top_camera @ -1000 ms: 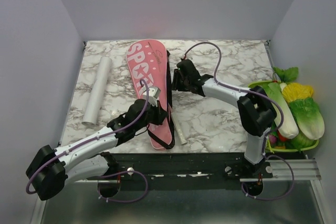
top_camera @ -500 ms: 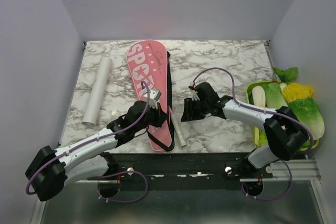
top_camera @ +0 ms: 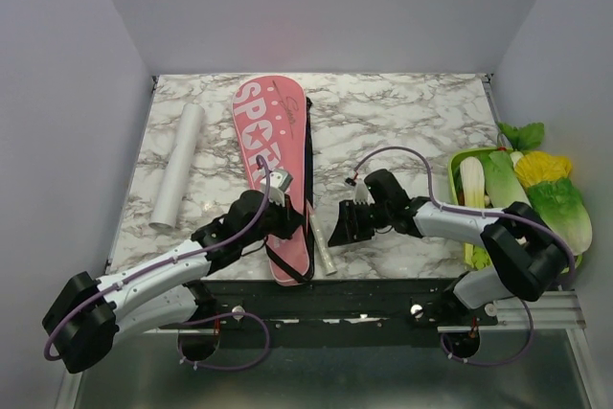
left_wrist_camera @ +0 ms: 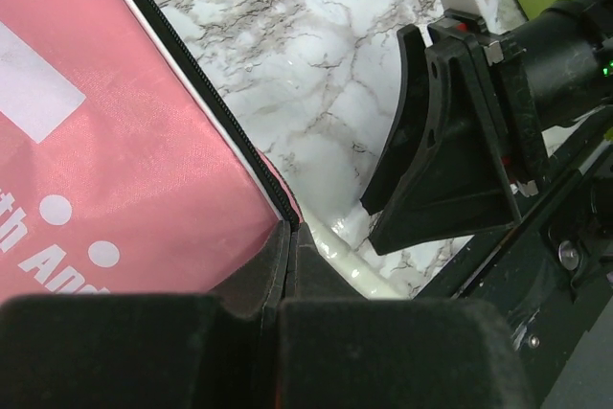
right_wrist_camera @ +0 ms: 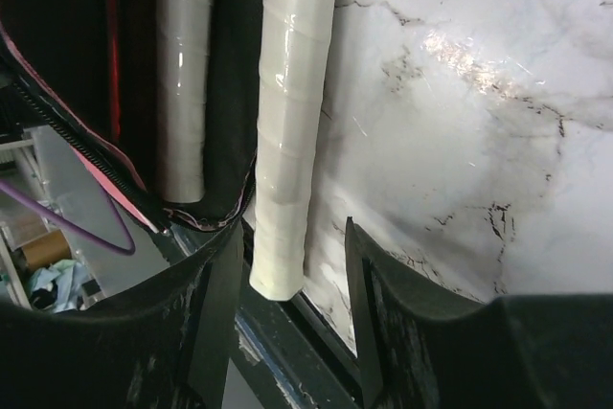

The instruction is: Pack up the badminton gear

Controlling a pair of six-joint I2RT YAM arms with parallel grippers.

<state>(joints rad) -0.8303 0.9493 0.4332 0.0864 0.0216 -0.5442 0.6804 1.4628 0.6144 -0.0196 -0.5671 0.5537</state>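
The pink "SPORT" bag (top_camera: 272, 141) lies lengthwise on the marble table, narrow end toward the near edge. My left gripper (top_camera: 287, 218) is shut on the bag's black zipper edge (left_wrist_camera: 251, 165) near that end. A white racket handle (top_camera: 320, 247) sticks out of the bag beside it. In the right wrist view this handle (right_wrist_camera: 287, 122) lies just beyond my right gripper's (right_wrist_camera: 292, 265) open fingers, untouched, and a second handle (right_wrist_camera: 182, 74) lies inside the bag's opening. The right gripper (top_camera: 341, 227) sits low, just right of the handle. The white tube (top_camera: 179, 165) lies at the left.
A green tray (top_camera: 458, 157) of toy vegetables stands at the right edge of the table. The table's near edge (top_camera: 383, 275) and the black frame rail lie just below both grippers. The racket handle's tip reaches this edge.
My right arm has swung from the bag's far right edge toward the near edge and now sits just right of the racket handle. The left gripper and the bag's narrow end have shifted slightly nearer.
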